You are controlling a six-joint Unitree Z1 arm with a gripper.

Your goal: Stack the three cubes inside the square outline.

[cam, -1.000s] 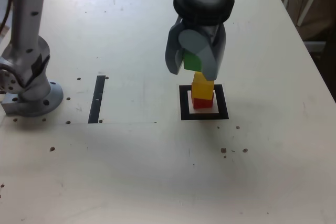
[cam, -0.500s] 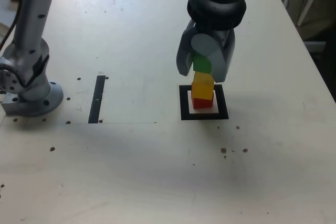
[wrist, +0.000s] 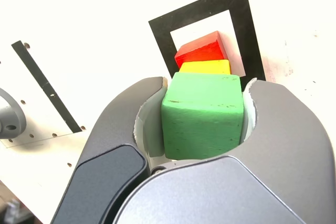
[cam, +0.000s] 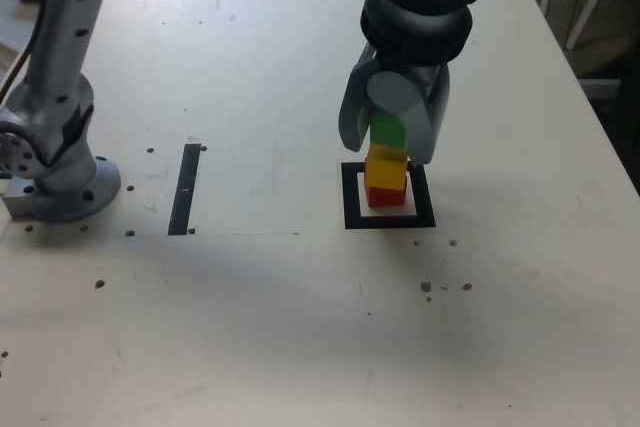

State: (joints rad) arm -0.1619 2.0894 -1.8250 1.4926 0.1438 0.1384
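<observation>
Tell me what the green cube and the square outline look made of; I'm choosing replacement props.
Green cube: probably painted wood, matte, with small nicks and faint grain along its edges. Square outline: seemingly flat black tape or print on the table, slightly glossy, with no visible thickness.

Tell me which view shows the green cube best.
The wrist view: the green cube fills the centre, clamped between the two fingers of the gripper, with the yellow cube and red cube beyond it. The exterior view shows only a small green patch partly hidden by the gripper.
</observation>
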